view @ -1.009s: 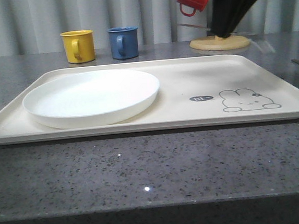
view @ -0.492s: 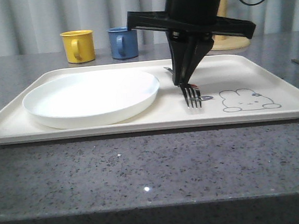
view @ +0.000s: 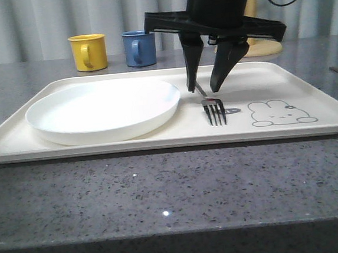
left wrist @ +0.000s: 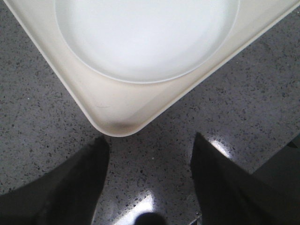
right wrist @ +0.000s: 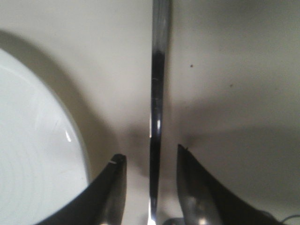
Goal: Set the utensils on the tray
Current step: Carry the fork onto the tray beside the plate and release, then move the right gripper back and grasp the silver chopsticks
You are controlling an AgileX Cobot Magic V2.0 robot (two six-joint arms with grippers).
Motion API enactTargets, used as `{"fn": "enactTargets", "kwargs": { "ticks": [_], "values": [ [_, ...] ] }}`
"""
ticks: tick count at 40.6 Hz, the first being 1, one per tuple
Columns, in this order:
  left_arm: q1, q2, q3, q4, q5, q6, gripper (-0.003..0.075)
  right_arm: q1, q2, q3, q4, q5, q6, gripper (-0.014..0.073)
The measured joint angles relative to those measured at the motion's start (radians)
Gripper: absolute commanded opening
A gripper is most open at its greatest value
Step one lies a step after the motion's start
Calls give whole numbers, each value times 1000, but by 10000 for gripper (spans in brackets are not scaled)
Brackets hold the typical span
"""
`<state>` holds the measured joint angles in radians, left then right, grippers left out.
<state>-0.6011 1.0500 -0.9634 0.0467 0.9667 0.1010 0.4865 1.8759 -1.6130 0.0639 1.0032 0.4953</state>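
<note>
The right gripper (view: 206,88) hangs over the tray (view: 307,79) with its jaws spread apart, one finger on each side of the fork (view: 214,110) handle and neither pressing on it. In the right wrist view the slim handle (right wrist: 157,103) runs straight between the two dark fingertips (right wrist: 115,187) with a clear gap on both sides, so the fork looks released, not held.

The fork lies flat on the tray floor, just beside the round white plate (view: 103,108) on the side toward the rabbit drawing (view: 281,112), tines pointing at the near rim.

The left gripper (left wrist: 147,154) hovers over the dark speckled counter (left wrist: 37,108) just off the tray's corner (left wrist: 117,126), jaws wide apart and empty.

As a judgement, one utensil is delivered. No chopsticks or spoon are to be seen on the tray, so those presumably remain to be fetched; where they lie I cannot tell. A yellow mug (view: 88,52) and a blue mug (view: 139,48) stand on the counter beyond the tray, well apart from the fork.
</note>
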Motion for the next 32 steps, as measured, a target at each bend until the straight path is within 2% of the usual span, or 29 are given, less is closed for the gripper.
{"fn": "enactTargets", "kwargs": {
  "ticks": [6, 14, 22, 32],
  "values": [
    [0, 0, 0, 0, 0, 0, 389, 0, -44, -2, -64, 17, -47, 318],
    [0, 0, 0, 0, 0, 0, 389, -37, -159, 5, -188, 133, -126, 318],
    [0, 0, 0, 0, 0, 0, 389, -201, -233, 83, -213, 182, -226, 318],
    [0, 0, 0, 0, 0, 0, 389, -411, -245, 186, -114, 187, -399, 318]
  ]
}}
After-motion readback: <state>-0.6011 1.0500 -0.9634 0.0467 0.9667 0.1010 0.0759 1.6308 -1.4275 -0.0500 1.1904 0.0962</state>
